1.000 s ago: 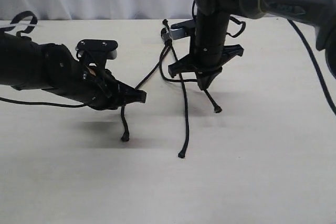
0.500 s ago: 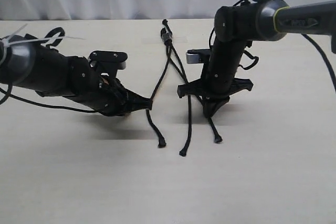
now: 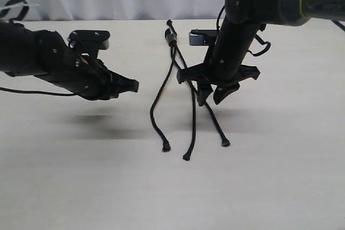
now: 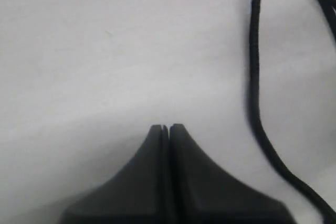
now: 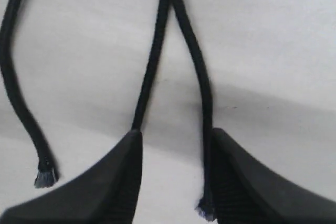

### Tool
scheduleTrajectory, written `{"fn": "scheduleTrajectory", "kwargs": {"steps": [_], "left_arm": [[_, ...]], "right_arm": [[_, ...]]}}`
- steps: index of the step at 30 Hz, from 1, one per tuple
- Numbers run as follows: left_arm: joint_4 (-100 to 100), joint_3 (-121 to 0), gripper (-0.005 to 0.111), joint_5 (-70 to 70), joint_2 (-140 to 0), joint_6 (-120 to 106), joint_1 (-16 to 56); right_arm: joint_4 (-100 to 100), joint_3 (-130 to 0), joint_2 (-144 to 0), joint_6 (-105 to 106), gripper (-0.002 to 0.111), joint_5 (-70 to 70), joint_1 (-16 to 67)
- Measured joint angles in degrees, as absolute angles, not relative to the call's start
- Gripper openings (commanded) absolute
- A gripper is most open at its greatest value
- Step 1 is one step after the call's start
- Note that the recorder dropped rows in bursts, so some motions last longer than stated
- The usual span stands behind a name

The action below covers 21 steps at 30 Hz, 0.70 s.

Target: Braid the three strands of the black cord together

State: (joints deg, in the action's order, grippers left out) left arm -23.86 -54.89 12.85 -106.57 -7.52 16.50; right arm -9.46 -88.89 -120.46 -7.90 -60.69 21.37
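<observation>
On my exterior view the black cord [image 3: 171, 39] lies on the bench [image 3: 269, 187] with its knotted head at the far side, and the three strands [image 3: 174, 60] fan out from it toward the camera. The left strand [image 3: 153, 114] bows outward, then curls back in to its tip. The middle strand [image 3: 192, 127] runs nearly straight, and the right strand [image 3: 217, 127] slants off to the right. All three tips rest apart from one another on the bench. My left gripper [image 4: 166, 127] is closed tight, its fingers pressed together with nothing between them. It hovers just beside the left strand without touching it. My right gripper [image 5: 176, 132] is spread open and holds nothing, poised over the middle and right strands, which lie below its fingers [image 5: 123, 182]
</observation>
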Motion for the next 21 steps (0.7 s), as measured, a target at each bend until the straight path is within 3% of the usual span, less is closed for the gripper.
{"fn": "scheduleTrajectory", "kwargs": {"steps": [11,15,21], "left_arm": [[-22.75,-45.14,0.000,12.33,-98.70,-8.58,14.06],[-22.75,-42.99,0.000,12.11,-98.22,-8.58,14.06],[-22.75,-42.38,0.000,13.03,-98.22,-8.58,14.06]], "right_arm": [[-3.81,-86.39,-123.68,-12.46,0.038,-57.09,27.56],[-4.85,-86.39,-125.71,-12.68,0.004,-56.13,27.56],[-6.69,-87.50,-124.69,-12.90,0.004,-55.98,27.56]]}}
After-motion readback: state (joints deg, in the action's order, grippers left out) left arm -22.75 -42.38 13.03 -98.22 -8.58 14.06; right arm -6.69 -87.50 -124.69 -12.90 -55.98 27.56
